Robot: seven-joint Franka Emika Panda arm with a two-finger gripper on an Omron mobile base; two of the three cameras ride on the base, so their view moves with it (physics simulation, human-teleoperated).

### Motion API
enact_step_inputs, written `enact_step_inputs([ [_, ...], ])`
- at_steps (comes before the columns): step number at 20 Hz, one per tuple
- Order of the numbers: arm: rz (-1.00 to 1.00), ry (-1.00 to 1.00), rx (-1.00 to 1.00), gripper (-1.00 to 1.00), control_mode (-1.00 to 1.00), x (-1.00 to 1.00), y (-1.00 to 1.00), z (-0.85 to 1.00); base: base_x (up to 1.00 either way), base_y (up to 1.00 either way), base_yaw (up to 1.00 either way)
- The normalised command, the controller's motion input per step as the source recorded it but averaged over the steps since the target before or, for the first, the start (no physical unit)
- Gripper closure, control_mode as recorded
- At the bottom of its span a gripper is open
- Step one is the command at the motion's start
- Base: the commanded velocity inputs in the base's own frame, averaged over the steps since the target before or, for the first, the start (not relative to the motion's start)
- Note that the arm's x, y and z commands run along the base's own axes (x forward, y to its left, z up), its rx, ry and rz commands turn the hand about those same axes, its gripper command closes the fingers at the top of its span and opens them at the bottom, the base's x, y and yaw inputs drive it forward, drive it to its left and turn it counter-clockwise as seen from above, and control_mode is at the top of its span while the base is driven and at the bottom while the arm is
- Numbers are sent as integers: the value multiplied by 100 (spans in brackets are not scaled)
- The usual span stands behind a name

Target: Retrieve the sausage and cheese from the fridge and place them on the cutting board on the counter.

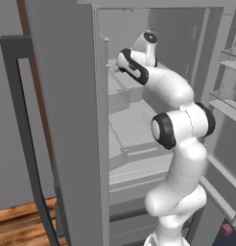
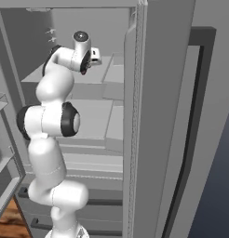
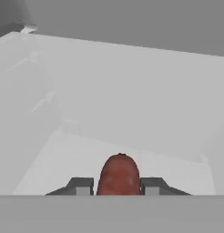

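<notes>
Pincer (image 3: 118, 185) pinches the sausage (image 3: 119, 175) inside the fridge (image 1: 72, 120), seemingly above a shelf.

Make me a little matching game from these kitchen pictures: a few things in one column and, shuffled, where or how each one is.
Things:
1. sausage
2. gripper
3. fridge
4. arm

States:
A. doors standing open
B. reaching up into the upper shelves
C. red-brown, sitting between two dark fingertips
D. closed on a small link

Pairs: 1-C, 2-D, 3-A, 4-B
</notes>
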Motion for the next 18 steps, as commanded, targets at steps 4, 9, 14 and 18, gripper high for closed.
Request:
enact_step_inputs([
  [4, -3, 0, 0, 100, -100, -78, -18, -15, 0, 0, 0],
  [9, -5, -5, 1, 100, -100, -100, 0, 19, 0, 0, 0],
  [14, -6, -1, 3, 100, -100, -100, -4, 45, 0, 0, 0],
  [18, -9, -1, 1, 100, -100, -100, -15, 5, 0, 0, 0],
])
